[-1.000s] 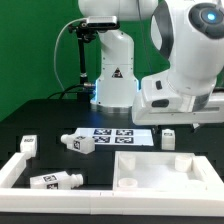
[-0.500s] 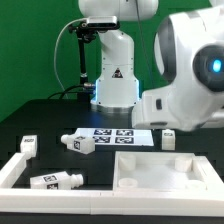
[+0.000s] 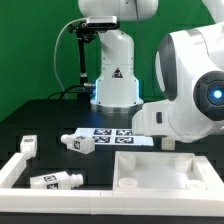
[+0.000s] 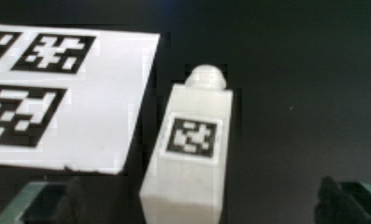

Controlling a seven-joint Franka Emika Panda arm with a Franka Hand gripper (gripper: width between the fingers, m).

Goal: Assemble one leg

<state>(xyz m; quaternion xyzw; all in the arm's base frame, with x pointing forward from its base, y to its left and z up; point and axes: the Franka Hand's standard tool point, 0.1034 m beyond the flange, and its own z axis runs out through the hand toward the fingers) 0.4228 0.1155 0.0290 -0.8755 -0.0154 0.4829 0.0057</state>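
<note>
1. I am hovering over the leg (image 4: 194, 150). As far as I can tell it is lying on the black table (image 4: 306, 90), just beside the edge of the marker board (image 4: 66, 90).
2. My gripper (image 4: 200, 203) is holding nothing. The jaws are standing spread wide, with one dark fingertip (image 4: 49, 200) showing on either side of the leg and both well clear of it.
3. In the exterior view my own arm (image 3: 190, 90) is blocking most of the leg from sight, so I am relying on the wrist view for its place. The big white panel (image 3: 160, 172) is sitting nearer that camera.
4. I am judging the leg to be light, stiff plastic. It should not give under a squeeze, but its smooth faces are likely to be slippery.
5. I am planning to take it across two opposite flat sides near mid-length, about level with its tag. That is keeping me off the rounded peg (image 4: 205, 76) at its end, which I expect must stay free for fitting.
6. Being so light, it is liable to skid or twist if one pad touches first, so I am aiming to centre it between the jaws before closing.
</note>
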